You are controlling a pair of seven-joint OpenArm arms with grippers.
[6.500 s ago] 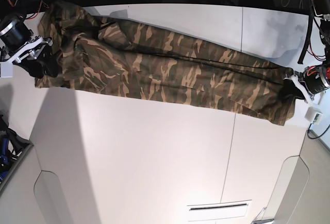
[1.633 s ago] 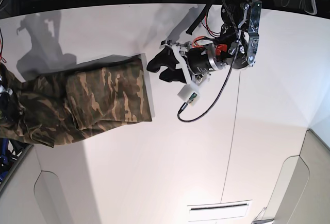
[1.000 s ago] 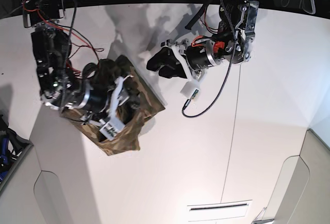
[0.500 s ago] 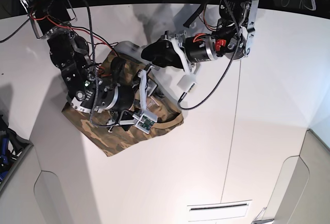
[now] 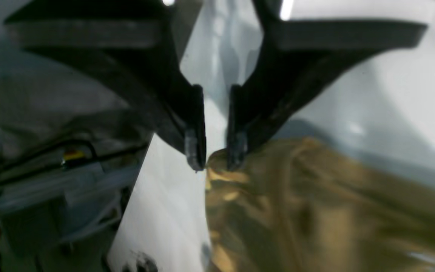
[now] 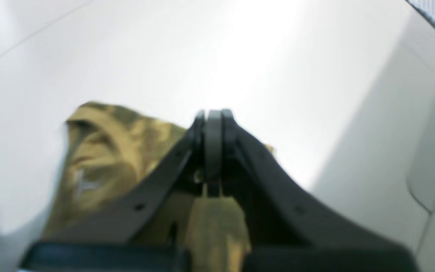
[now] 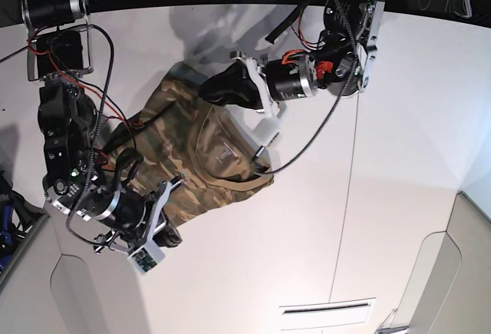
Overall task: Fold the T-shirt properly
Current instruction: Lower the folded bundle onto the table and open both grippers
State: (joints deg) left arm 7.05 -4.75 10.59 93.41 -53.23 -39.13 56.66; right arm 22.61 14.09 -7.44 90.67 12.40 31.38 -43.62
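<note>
**Shirt bundled but not yet squared off**

The white worktop carried only the T-shirt, which lay left of centre in the base view as a compact, several-layered packet rather than a spread garment. Judged from that, the main folds were done. What remained looked like tidying: the packet sat askew, its edges were uneven, and the tan neckband with its small white label faced up near the middle, so a final fold or a smoothing pass seemed still due.

The right pincer stood at the near edge of the bundle, in the lower left of the base view. Its wrist view showed the jaws pressed fully together. Camouflage cloth lay directly below the tips, but blur hid whether any fabric was pinched between them.

The left pincer reached in at the bundle's far edge. Its jaws were drawn in to a narrow gap, not fully met, and the fingertips sat right at a raised corner of the cloth. One tip appeared to touch the fabric; whether the corner was actually gripped I could not tell.
</note>
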